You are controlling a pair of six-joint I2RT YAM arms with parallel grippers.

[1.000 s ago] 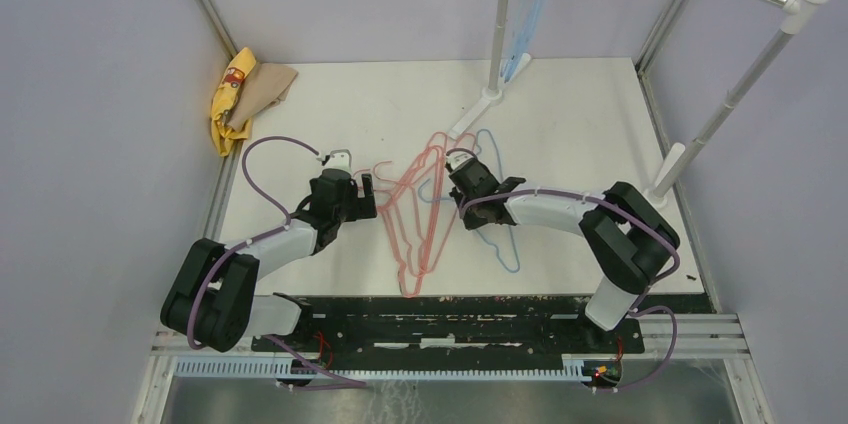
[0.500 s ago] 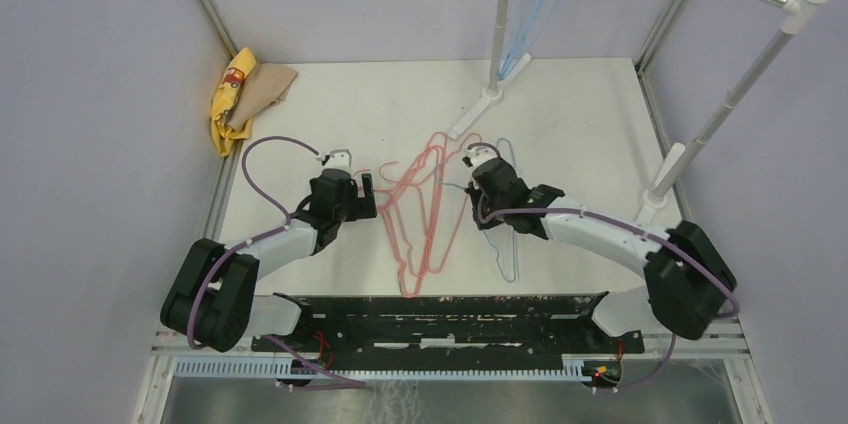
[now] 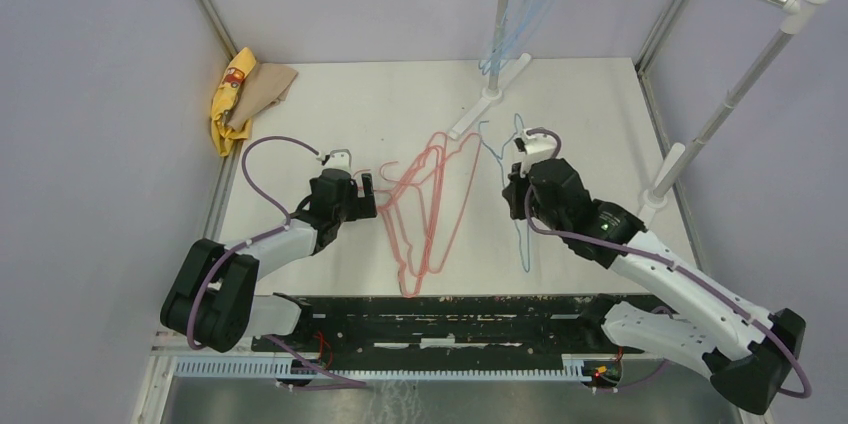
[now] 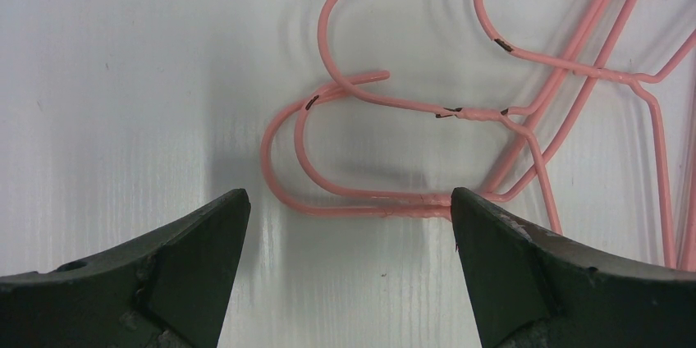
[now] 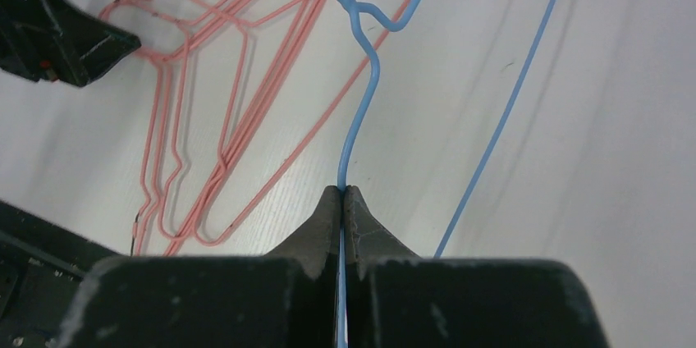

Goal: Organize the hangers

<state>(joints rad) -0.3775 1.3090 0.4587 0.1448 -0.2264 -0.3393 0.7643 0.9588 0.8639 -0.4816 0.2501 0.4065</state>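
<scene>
Right gripper [image 5: 343, 194] pinched shut on the light blue hanger [image 5: 357, 139] wire, just right of the pink hangers [image 3: 420, 206] piled on the white table [image 3: 330, 104]; left gripper [image 4: 349, 197] wide open, empty, at their hooks.

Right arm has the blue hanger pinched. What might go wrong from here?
1. The right tool grips the blue hanger on one thin wire at its very tips, so the hanger may swivel or slip out when lifted.
2. The pink hangers lie interlocked, and the open left tool faces two overlapping hooks. Closing there could drag several at once.
</scene>
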